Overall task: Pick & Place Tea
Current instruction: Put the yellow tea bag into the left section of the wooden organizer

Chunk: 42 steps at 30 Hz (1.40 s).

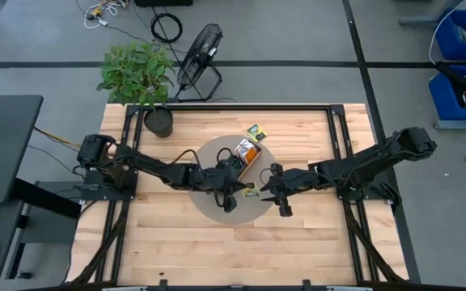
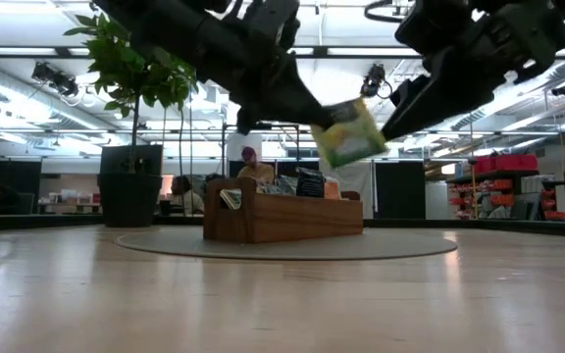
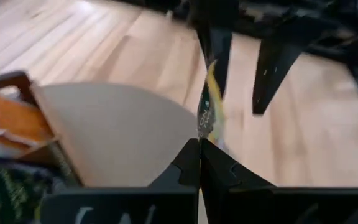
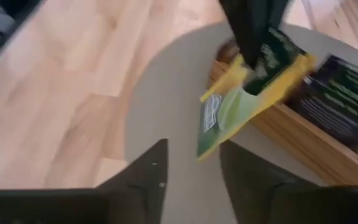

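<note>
From above, both arms meet over the round grey mat [image 1: 217, 206] on the worktop [image 1: 298, 242], beside the wooden tray [image 1: 247, 153], where several packets are already filed; one lies loose behind it [image 1: 256, 130]. At table height, a yellow-green tea packet [image 2: 346, 132] hangs in mid-air, not yet placed. The left claw [image 3: 199, 146] is clenched on the packet's edge, seen thin and edge-on. From the right wrist, the right claw [image 4: 194, 165] stands released just below the glossy flat packet.
</note>
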Motion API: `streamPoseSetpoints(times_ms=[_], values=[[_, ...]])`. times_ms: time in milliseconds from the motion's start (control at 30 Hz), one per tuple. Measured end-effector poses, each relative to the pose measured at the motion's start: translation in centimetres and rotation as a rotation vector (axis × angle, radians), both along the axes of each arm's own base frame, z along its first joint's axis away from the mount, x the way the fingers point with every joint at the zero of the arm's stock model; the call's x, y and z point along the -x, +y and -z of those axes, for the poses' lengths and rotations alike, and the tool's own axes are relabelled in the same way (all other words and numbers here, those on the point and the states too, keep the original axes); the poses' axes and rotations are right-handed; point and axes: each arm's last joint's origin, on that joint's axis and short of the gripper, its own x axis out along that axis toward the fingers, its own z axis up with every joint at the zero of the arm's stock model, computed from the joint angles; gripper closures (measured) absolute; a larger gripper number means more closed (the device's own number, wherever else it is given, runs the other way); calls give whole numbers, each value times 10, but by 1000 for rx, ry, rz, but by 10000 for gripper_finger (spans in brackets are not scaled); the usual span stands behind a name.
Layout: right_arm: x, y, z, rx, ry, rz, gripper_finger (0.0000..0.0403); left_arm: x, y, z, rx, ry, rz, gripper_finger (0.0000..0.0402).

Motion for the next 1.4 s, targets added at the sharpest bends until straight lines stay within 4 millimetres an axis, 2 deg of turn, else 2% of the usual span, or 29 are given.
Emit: streamPoseSetpoints(times_ms=[133, 300, 533, 833, 1133, 1400], values=[[2, -2, 3, 17, 38, 65, 196, 4, 0, 6, -26, 59, -123, 400], [4, -4, 4, 44, 49, 103, 177, 10, -3, -1, -27, 54, -198, 400], [4, -4, 4, 52, 45, 95, 195, 36, -22, -21, -84, 60, -353, 400], [7, -4, 11, 59, 29, 83, 215, 49, -37, -11, -69, 129, -420, 401], [10, -5, 16, 53, 25, 87, 228, 51, -25, -6, -75, 119, -535, 401], [11, -5, 17, 53, 26, 86, 240, 62, -20, 18, 36, 110, -564, 400]])
